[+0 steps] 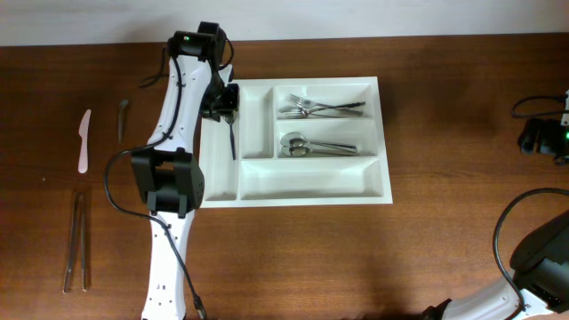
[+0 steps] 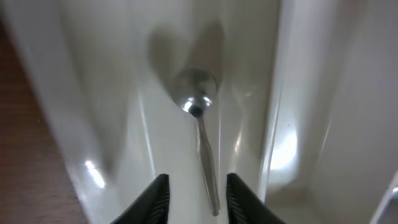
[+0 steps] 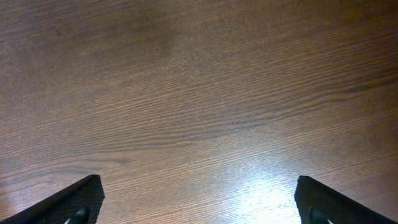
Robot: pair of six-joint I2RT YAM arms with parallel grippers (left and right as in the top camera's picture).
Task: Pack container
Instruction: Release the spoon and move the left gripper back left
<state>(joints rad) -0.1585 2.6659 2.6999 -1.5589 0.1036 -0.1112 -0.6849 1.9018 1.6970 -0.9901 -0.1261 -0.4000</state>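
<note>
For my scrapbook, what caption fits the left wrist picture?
Open left gripper above a spoon in a narrow compartment of the white cutlery tray.

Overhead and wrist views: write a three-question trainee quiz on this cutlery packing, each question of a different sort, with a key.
1. True or false: the right gripper is shut on a fork.
2. The spoon between the left gripper's fingers lies in which part of the tray? A the leftmost narrow compartment; B the long bottom compartment; C with the forks.
3. Name the white item lying on the table to the left of the tray.
Key: 1 false, it is open over bare wood. 2 A. 3 the plastic knife.
</note>
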